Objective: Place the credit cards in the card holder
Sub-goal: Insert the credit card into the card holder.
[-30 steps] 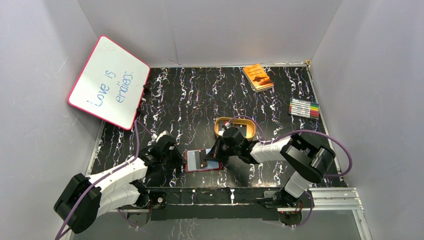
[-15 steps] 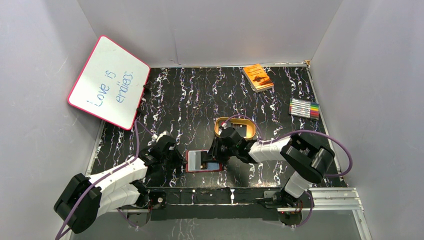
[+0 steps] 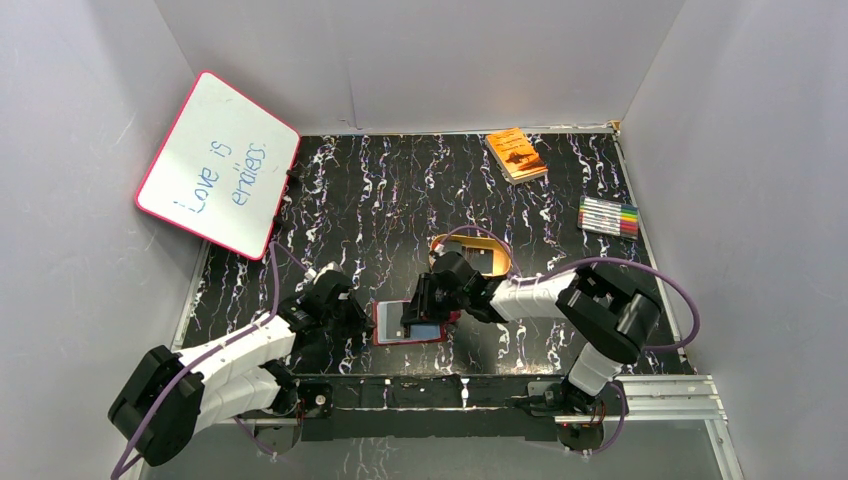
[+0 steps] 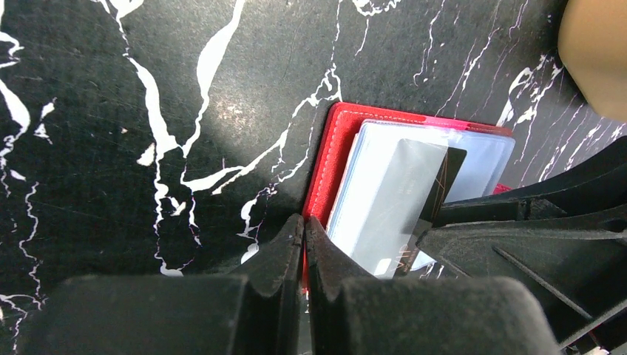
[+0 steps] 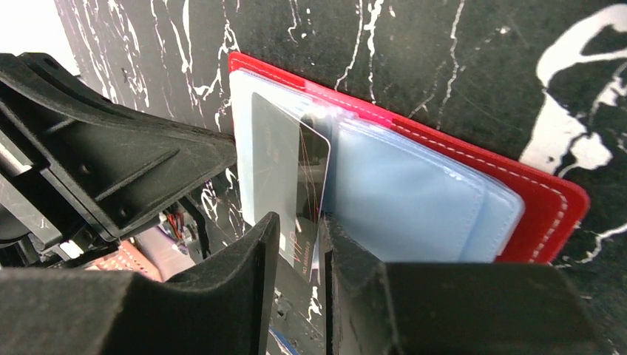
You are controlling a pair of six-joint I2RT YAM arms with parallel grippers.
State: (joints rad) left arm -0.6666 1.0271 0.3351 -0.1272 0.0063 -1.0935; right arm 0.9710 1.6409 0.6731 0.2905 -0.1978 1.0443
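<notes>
left pincer (image 4: 304, 225) is clamping together on the left edge of the card holder (image 4: 333, 148), which is lying open on the worktop (image 4: 185, 89). Bare worktop is showing ahead of its tips and to their left. right pincer (image 5: 296, 222) is standing slightly apart, straddling the near end of a dark card (image 5: 312, 166), with a gap showing on one side. That card is partly inside the holder's clear sleeve, its covered part looking pale; it isn't fully pocketed. gold tray (image 3: 441, 243) is sitting just behind the right pincer, contents unclear.
</notes>
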